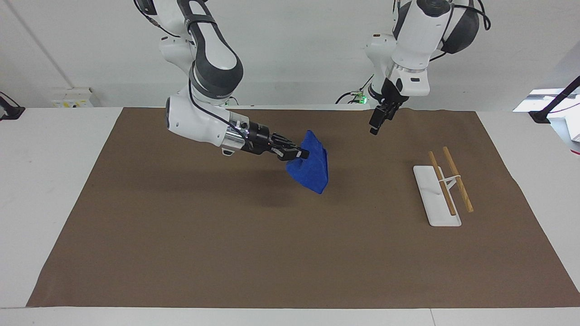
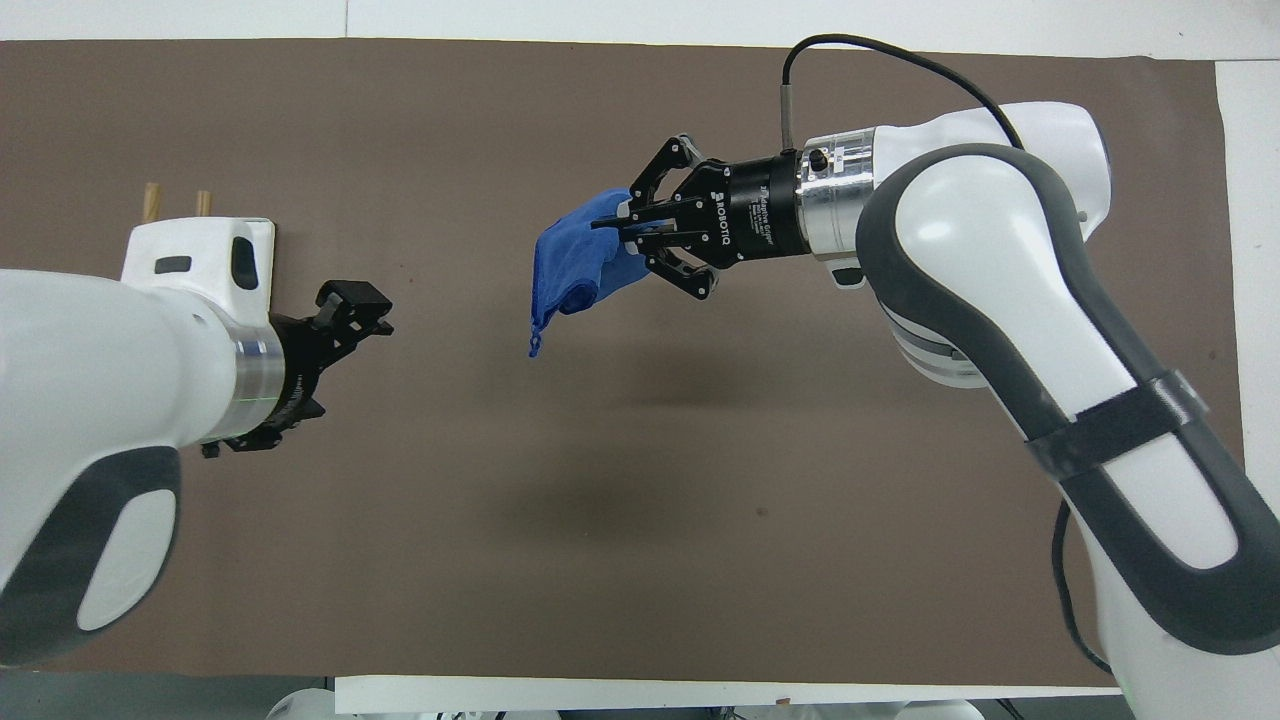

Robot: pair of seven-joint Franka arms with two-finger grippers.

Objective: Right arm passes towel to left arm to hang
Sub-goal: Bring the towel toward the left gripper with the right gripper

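With my right hand [image 1: 302, 154] clamped on the towel [image 1: 311, 168] mid-counter, I'd steady it so my left hand [image 1: 375, 124], wide open, can pinch a free hanging edge.

I see right gripper [image 2: 618, 222] pinching blue towel [image 2: 572, 265] at frame centre-top, cloth hanging free; left gripper [image 2: 352, 308] at left, apart from it, rack mostly covered.
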